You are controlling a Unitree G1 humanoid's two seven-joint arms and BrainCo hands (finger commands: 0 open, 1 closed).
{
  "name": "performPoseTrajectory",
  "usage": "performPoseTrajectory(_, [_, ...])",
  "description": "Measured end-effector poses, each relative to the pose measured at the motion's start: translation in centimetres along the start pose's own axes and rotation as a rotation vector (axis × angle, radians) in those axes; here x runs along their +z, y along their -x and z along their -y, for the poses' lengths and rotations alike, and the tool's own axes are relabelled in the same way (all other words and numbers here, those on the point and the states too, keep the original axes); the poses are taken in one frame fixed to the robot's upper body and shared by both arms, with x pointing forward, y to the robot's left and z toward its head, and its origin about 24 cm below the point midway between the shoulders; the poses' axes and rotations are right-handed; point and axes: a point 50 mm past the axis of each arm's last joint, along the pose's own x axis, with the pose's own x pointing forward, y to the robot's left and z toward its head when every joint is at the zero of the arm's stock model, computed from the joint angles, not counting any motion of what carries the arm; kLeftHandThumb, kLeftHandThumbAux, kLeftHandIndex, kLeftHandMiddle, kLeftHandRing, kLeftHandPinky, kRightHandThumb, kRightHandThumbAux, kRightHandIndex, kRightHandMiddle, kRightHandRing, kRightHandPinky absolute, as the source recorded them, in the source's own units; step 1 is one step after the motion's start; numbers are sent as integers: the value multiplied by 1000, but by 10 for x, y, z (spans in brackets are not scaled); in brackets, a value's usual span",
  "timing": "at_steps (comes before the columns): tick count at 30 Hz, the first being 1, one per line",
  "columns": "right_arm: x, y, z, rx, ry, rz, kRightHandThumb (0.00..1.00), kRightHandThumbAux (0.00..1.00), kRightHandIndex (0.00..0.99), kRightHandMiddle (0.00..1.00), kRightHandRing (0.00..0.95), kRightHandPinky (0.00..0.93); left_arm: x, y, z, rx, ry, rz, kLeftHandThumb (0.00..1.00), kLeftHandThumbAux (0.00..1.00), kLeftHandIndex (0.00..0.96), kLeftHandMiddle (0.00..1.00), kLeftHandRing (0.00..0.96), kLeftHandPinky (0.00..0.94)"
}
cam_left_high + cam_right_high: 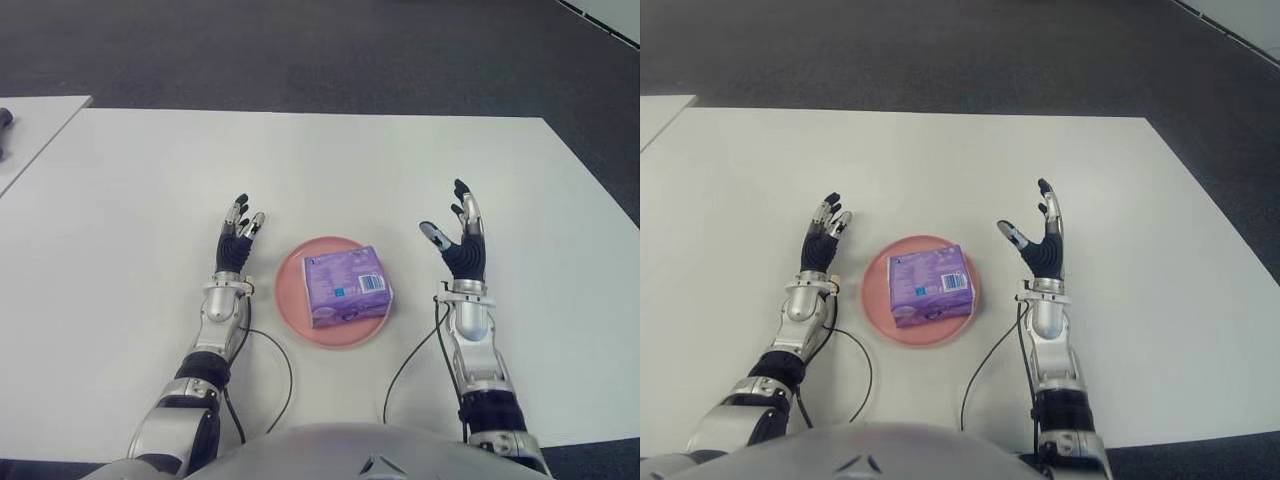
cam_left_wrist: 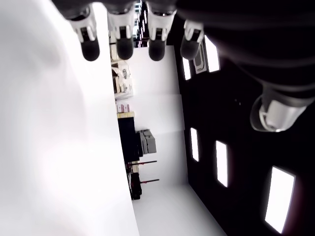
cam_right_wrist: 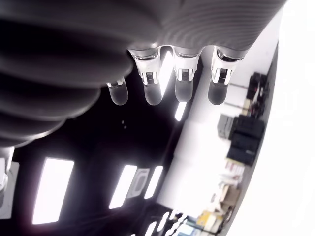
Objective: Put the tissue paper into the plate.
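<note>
Tissue pack [image 1: 346, 286] on plate [image 1: 293, 290] (mid-table [image 1: 320, 160]), left hand [image 1: 237, 243] and right hand [image 1: 462, 245] flanking

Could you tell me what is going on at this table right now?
The purple tissue pack already lies in the pink plate on the white table, overhanging the rim a little on the robot's right. Neither hand holds anything: the left hand is just left of the plate and the right hand is to its right, both with fingers extended and open.
</note>
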Motion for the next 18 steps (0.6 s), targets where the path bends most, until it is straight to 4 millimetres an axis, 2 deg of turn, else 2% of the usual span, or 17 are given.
performPoseTrajectory(5, [14,10,-4,4,-49,-21,3,413,0,0,0,0,1,0,0,-1,1,3,0,400,0,0,0,0])
performPoseTrajectory(12, [27,9,-17,23,-169,-68,23,430,0,0,0,0,0,0,0,-1,1,-4,0,405,0,0,0,0])
performPoseTrajectory(15, [27,9,-21,35,-199,-83,37,437,0,0,0,0,0,0,0,-2,1,-8,0,399,0,0,0,0])
performPoseTrajectory(18, [18,7,-27,55,-201,-105,48,443,0,0,0,0,0,0,0,-2,0,-11,0,392,0,0,0,0])
